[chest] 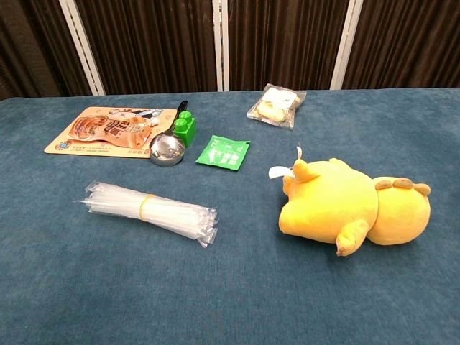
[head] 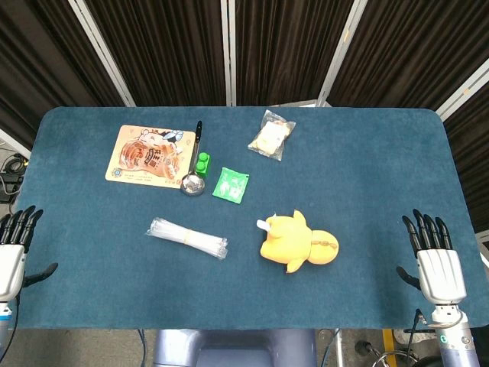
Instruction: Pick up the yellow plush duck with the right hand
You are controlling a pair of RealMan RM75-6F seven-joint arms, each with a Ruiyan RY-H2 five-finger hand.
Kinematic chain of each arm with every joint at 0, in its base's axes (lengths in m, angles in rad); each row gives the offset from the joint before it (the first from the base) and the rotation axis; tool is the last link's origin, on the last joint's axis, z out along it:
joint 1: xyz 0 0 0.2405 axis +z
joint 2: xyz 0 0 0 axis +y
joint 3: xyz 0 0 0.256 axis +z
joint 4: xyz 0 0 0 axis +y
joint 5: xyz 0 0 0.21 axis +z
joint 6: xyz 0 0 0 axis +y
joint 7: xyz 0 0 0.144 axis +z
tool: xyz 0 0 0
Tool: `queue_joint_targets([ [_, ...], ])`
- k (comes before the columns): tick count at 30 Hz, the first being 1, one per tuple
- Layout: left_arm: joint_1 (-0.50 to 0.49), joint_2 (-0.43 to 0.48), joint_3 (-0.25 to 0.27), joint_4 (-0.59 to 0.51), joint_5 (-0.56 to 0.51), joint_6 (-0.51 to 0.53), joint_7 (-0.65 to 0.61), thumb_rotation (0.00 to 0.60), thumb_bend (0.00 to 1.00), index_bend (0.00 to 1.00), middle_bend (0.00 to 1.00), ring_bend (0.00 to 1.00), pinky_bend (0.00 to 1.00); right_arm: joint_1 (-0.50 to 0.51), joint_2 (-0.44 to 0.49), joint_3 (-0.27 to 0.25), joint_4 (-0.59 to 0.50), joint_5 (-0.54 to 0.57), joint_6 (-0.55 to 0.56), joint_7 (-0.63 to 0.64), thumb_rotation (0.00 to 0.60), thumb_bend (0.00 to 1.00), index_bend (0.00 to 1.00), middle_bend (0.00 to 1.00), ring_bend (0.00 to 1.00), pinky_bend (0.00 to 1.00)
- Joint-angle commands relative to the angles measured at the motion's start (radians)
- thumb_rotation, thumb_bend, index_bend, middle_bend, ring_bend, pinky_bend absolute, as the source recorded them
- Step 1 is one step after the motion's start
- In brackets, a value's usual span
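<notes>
bare cloth between right hand (head: 437,264), duck (head: 296,242)

We see a tabletop (head: 367,168) covered in dark teal cloth. On it lies a yellow plush duck (head: 296,242) on its side, toward our right. Left of it rests a bundle of clear straws (head: 187,237) in plastic wrap. Farther back sit a green sachet (head: 231,185), a metal ladle (head: 193,180) with a black handle, a green toy block (head: 202,162) touching the ladle, an orange printed packet (head: 150,154) and a clear snack bag (head: 271,135).
</notes>
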Motion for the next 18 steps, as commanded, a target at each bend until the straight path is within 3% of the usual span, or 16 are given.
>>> queue_joint_targets([
  [1,0.000,0.001,0.001,-0.002,0.001,0.001,0.001,0.600,0.14,0.00,0.00,0.00,0.00,-0.001,0.001,-0.001,0.000,0.000,0.000,0.001,0.600,0.19,0.00,0.00,0.00,0.00],
  [18,0.001,0.007,-0.003,-0.006,-0.001,0.002,-0.008,0.600,0.14,0.00,0.00,0.00,0.00,0.002,0.000,-0.004,-0.004,0.001,-0.009,0.003,0.600,0.19,0.00,0.00,0.00,0.00],
])
